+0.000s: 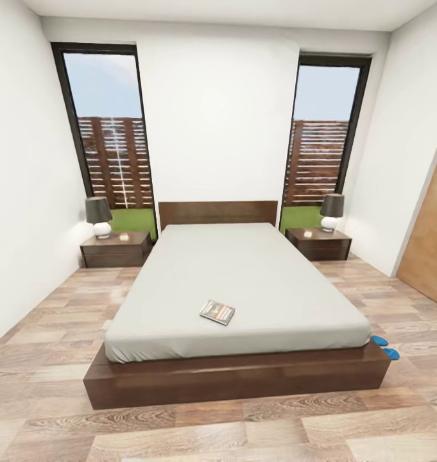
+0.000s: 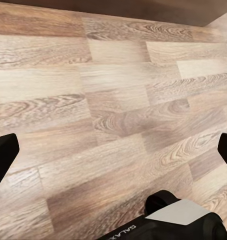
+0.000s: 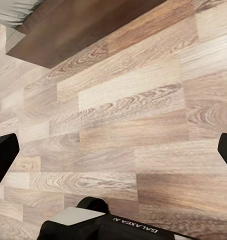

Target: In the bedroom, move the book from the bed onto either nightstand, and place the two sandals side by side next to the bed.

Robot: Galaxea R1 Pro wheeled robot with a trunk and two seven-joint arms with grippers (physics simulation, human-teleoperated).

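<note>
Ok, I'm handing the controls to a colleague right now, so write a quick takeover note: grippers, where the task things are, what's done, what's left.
Left gripper: open, holding nothing, over bare wood floor.
Right gripper: open, holding nothing, over floor near the bed frame's corner.
Book: lying flat on the bed, near the foot edge.
Sandals: two blue ones on the floor at the bed's right foot corner, partly hidden by the frame.
Nightstands: left and right, each with a lamp.
Done: nothing yet.
Left: move the book to a nightstand; check the sandals sit side by side next to the bed.
</note>
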